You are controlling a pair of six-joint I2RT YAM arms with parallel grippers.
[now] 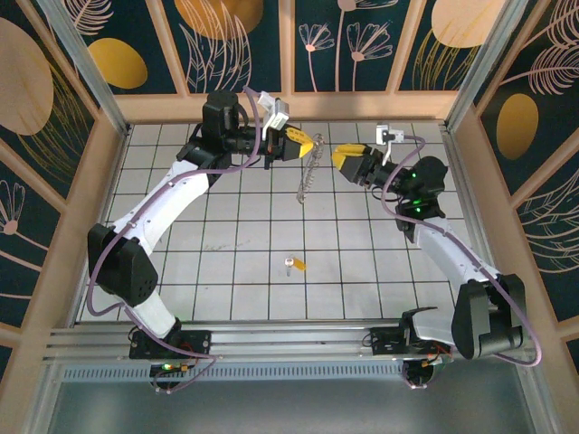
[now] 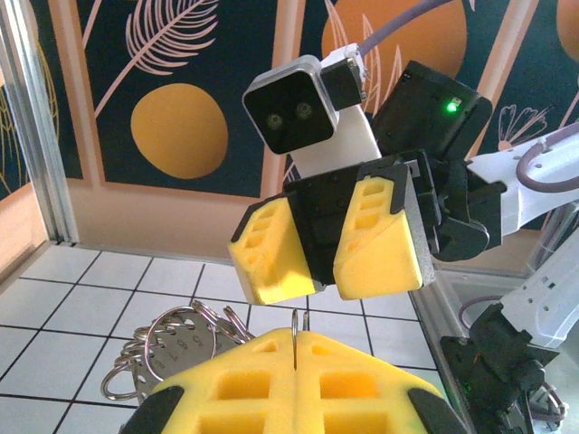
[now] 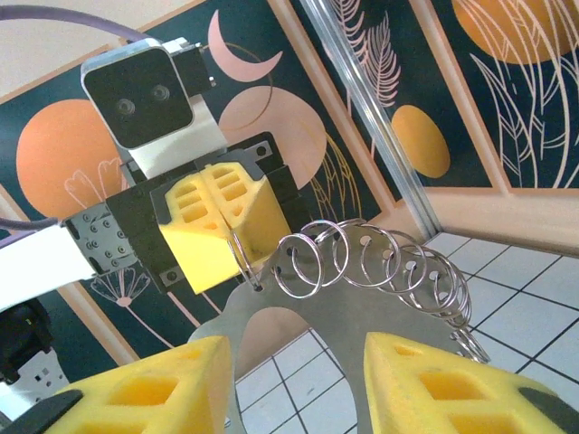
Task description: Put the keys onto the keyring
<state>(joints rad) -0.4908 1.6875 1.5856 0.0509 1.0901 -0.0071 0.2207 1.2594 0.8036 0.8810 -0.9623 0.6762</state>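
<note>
Both arms raised near table (image 1: 226, 271) far edge, face to face; left gripper (image 1: 310, 145) pinches dangling keyring (image 1: 306, 176), right gripper (image 1: 338, 158) jaws apart.

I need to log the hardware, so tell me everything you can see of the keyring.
The keyring is a flat silver metal plate, with separate shiny wire rings through holes along its edge. It dangles above the tiled table from the left gripper, whose jaws are shut on a thin wire loop. The right gripper, jaws open, faces it; overhead they look apart.
</note>
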